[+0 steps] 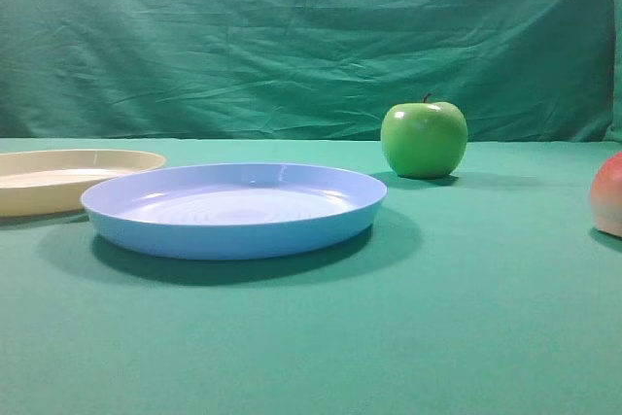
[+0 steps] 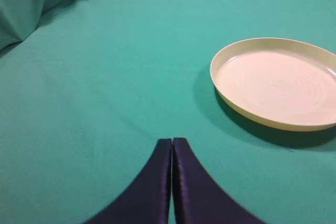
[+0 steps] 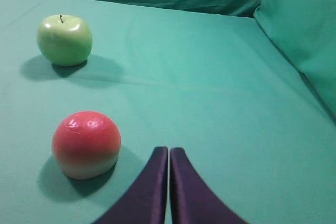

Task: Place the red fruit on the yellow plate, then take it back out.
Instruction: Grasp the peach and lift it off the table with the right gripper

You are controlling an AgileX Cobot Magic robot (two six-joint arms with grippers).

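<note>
On a table draped in green cloth (image 1: 311, 337), the yellow plate (image 1: 58, 180) is sitting empty at the far left, partly tucked behind a light blue plate (image 1: 233, 209) near the middle. The left gripper (image 2: 172, 145) is hanging over bare cloth just short of the yellow plate, its fingers (image 2: 157, 182) pressed together and holding nothing. Farther right a green apple (image 1: 424, 139) is standing towards the back, and the red fruit (image 3: 86, 144) is resting on the cloth at the far right, well apart from both plates. The right gripper (image 3: 168, 153) is waiting just beside the fruit, closed and empty. To start well, it probably needs to be spreading its fingers, shifting left until centred over the fruit, then closing across its widest part so the smooth skin is not slipping.
</note>
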